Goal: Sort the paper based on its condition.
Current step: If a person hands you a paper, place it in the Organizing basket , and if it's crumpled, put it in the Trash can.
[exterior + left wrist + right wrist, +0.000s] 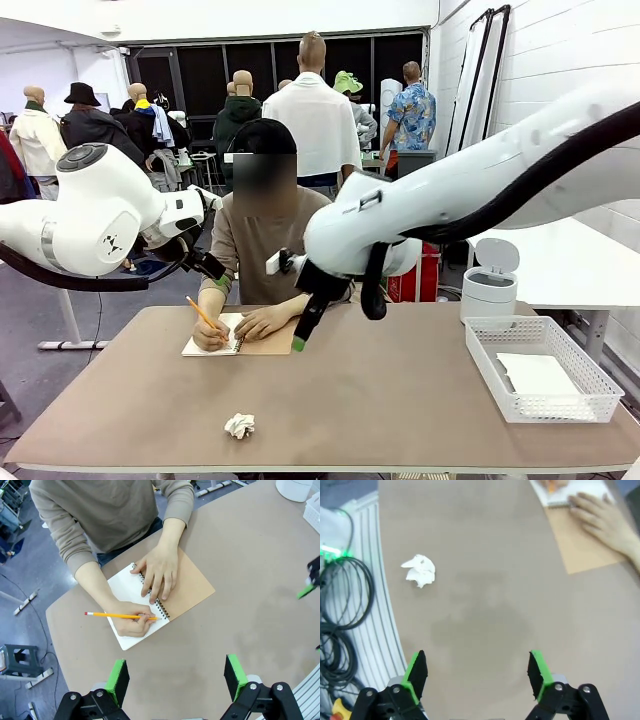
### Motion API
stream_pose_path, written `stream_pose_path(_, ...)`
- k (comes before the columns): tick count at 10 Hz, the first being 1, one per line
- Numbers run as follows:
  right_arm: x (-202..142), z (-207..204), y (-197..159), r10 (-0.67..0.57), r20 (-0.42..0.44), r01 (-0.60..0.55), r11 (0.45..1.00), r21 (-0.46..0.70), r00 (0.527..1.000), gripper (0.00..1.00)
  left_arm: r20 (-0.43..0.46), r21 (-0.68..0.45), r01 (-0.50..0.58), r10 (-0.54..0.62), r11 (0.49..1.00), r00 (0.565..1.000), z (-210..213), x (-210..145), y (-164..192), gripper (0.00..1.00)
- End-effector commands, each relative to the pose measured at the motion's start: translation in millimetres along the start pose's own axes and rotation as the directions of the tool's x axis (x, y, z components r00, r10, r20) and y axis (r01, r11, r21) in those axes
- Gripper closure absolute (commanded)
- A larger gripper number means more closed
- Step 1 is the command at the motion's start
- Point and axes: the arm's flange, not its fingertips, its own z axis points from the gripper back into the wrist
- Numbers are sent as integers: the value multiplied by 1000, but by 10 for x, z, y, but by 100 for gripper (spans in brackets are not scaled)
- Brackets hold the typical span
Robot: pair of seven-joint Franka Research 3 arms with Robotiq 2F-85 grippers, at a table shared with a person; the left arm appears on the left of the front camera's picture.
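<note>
**Front view.** Counts: two white robot arms, one person, one beige table [400, 400].
- One crumpled white paper ball [239, 425] lies lower left of centre, near the front edge.
- One white plastic mesh basket [585, 372] sits at lower right. Flat white paper [538, 375] lies inside it; one sheet or a stack, cannot tell.
- One white lidded bin [489, 285] stands behind the basket.
- One spiral-bound notebook with a brown cardboard cover [272, 345] lies left of centre, open to a white page.
- The person's writing hand [210, 335] holds one yellow pencil [203, 313]. The other hand [262, 322] rests on the notebook.
- The right gripper [299, 338] hangs mid-frame over the notebook's right edge. It is seen edge-on with one green pad visible, so its spread is unreadable here.
- The left gripper [205, 263] is at left, dark and partly hidden by its arm. Its spread is also unreadable here.

**Left wrist view.**
- The left gripper [176, 677] shows two green pads at the bottom, set wide apart with nothing between them.
- The notebook, pencil and both hands are in the centre.
- The right gripper's green tip is at the right edge, cut off.
- The bin and a corner of the basket are at upper right, both cut off.

**Right wrist view.**
- The right gripper [477, 672] shows its pads wide apart and empty.
- The paper ball [420, 570] is at upper left, well apart from the pads.
- The notebook is at upper right, cut by the top edge, with one hand on its cover.
- Black cables [340, 600] lie at the left edge, off the table.
</note>
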Motion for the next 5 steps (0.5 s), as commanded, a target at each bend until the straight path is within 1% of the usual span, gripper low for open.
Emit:
stream_pose_path(1, 150, -229, 44, 36, -60, -35, 999, 21, 998, 0, 0, 0, 3, -3, 1000, 1000, 0, -3, 8, 0)
stream_pose_path(2, 166, -356, 91, 68, -73, -67, 998, 23, 995, 0, 0, 0, 3, -3, 1000, 1000, 0, -3, 8, 0)
stream_pose_path(3, 165, -434, 126, 71, -80, -69, 997, 29, 994, 0, 0, 0, 3, -3, 1000, 1000, 0, -3, 8, 0)
stream_pose_path(4, 154, -438, 149, 76, -69, -75, 997, 24, 995, 0, 0, 0, 3, -3, 1000, 1000, 0, -3, 8, 0)
stream_pose_path(5, 124, -434, 184, 72, -62, -69, 996, 50, 995, 0, 0, 0, 3, -3, 1000, 1000, 0, -3, 8, 0)
